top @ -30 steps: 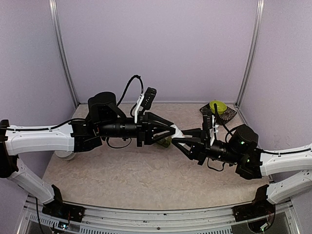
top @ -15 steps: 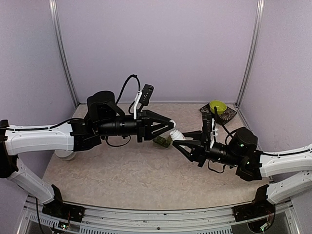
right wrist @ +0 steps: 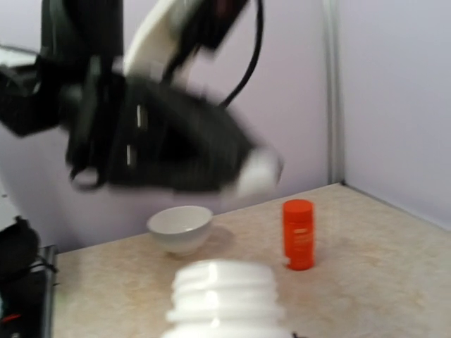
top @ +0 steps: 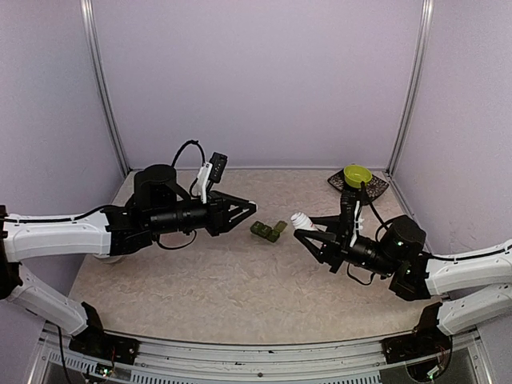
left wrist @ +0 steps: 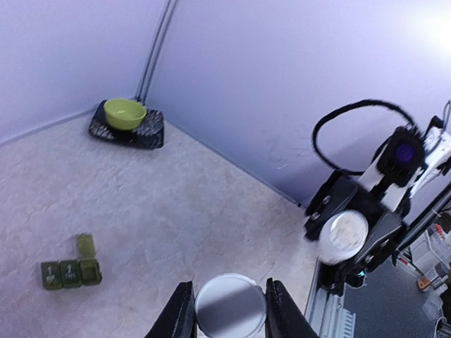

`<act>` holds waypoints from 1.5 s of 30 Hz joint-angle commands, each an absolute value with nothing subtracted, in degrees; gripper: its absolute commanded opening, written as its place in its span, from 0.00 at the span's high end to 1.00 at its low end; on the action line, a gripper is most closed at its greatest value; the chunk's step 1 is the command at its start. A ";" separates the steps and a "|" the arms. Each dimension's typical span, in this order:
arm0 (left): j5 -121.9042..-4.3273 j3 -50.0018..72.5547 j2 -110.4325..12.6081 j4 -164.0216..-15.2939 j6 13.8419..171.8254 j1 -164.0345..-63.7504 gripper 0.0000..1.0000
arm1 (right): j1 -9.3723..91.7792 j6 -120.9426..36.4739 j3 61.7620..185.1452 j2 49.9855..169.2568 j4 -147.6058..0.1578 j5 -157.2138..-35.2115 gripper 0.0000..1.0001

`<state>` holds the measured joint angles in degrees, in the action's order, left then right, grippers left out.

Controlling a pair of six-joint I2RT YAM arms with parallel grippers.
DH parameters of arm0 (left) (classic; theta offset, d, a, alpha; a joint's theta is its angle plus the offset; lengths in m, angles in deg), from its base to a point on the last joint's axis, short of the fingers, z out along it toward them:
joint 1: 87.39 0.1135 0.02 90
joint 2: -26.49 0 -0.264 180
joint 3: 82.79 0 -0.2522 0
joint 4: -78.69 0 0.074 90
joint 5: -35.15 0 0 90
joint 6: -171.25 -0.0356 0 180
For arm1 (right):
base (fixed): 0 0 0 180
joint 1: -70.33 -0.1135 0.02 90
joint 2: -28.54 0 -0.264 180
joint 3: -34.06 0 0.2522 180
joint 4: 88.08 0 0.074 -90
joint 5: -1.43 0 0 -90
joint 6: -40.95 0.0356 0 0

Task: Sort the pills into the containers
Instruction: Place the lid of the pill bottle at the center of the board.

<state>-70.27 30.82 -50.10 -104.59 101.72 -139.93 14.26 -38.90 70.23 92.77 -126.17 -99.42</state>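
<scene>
a white round cap (left wrist: 227,308) is pinched between the left jaws, which are pressed against its rim on either side. the right jaws are clamped on a white bottle (top: 302,221), which is held above the tabletop (top: 240,296). it is tilted, and its open threaded neck is turned toward 10 o'clock in the overhead view.

the containers (top: 267,230), a dark green strip of three joined compartments, are laid flat near the middle of the tabletop. they are found between the two sets of jaws and apart from both, at about 4 o'clock from the left jaws and 9 o'clock from the bottle. the lid of one end compartment is folded back open. the other two lids are shut, and a pale mark is seen on each.

a yellow-green bowl (top: 358,174) is set on a dark mat (top: 374,190) in the far corner at 2 o'clock. in the right wrist view a white bowl (right wrist: 180,227) and an upright orange tube (right wrist: 299,234) are seen on the tabletop, near each other but not touching.
</scene>
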 commanded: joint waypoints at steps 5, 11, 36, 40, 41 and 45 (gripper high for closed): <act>-60.34 39.92 -50.94 -102.29 100.43 -136.87 0.70 | 21.05 -40.24 68.23 95.87 -131.27 -100.40 0.98; -53.69 42.47 -54.87 -103.06 99.23 -135.52 0.70 | 25.11 -40.25 67.72 99.12 -133.52 -102.88 0.99; -38.85 41.20 -77.18 -110.10 100.04 -133.11 0.51 | 31.67 -38.41 70.08 109.76 -135.88 -112.22 0.99; -39.15 41.51 -76.00 -110.19 100.08 -133.10 0.34 | 32.47 -38.51 71.28 112.16 -136.02 -113.46 0.99; -39.47 41.60 -75.28 -110.13 100.22 -133.10 0.30 | 32.79 -38.55 71.63 112.94 -136.14 -113.90 0.99; -40.45 41.61 -72.30 -108.96 100.79 -133.10 0.21 | 33.98 -38.48 73.21 116.46 -136.63 -115.66 1.00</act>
